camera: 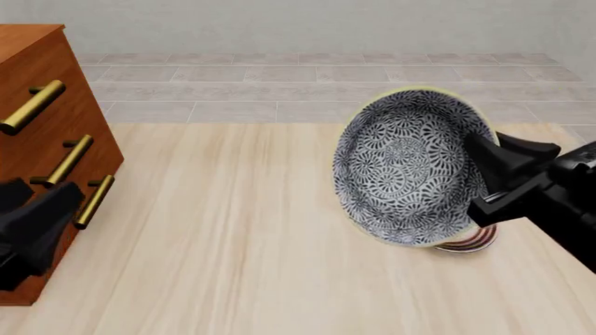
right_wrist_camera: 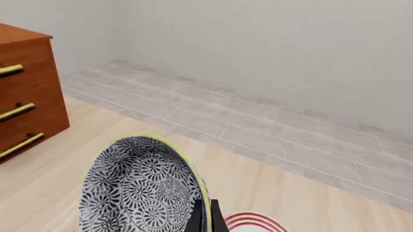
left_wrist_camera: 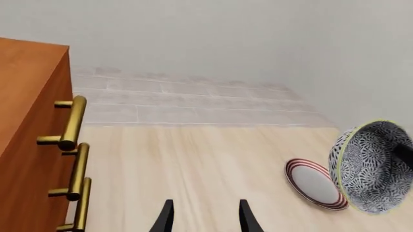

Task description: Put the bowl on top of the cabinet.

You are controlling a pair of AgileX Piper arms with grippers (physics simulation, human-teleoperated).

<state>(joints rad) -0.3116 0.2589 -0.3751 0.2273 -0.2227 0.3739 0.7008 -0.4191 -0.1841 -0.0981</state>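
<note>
The right tool (camera: pixel 489 183) is grasping the bowl (camera: pixel 407 167) by its rim; carry it left, above the cabinet (camera: pixel 42 112). The left tool (left_wrist_camera: pixel 203 215) is released.

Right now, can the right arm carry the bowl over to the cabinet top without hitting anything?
Probably yes: the right tool grips the bowl by its rim, lifted off the plate, and only open table and the left tool lie before the cabinet.

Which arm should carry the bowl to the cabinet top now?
Right. The right gripper already pinches the bowl by its rim, tilted and lifted above the plate. The left gripper is open near the cabinet, holding nothing.
</note>
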